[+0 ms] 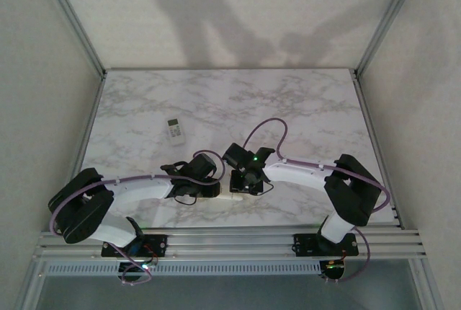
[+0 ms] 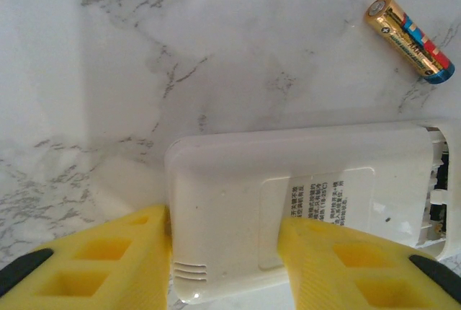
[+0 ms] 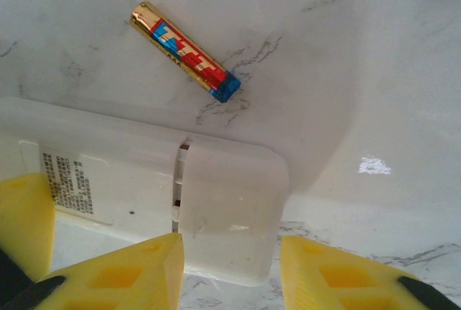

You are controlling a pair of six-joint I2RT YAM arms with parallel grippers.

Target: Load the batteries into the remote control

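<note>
On the grey-veined marble table (image 1: 302,108), left gripper (image 2: 225,267) is part open over one end of white plastic remote control (image 2: 288,173). Right gripper (image 3: 230,267), jaws parted, over its white battery cover (image 3: 230,195). Gold cylindrical battery (image 3: 185,51) lies near.

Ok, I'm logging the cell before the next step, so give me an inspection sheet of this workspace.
Surface: marble table, flat.
Job's things: remote back up, its cover showing a gap at the seam; one battery loose on the marble beside it.
Clutter: second small remote lying apart, farther back.
Grippers: left gripper and right gripper, fingers apart, at opposite ends of the remote; grip unclear.
Cables: purple cables along both arms.
Surroundings: metal frame posts, plain walls with shadows.
</note>
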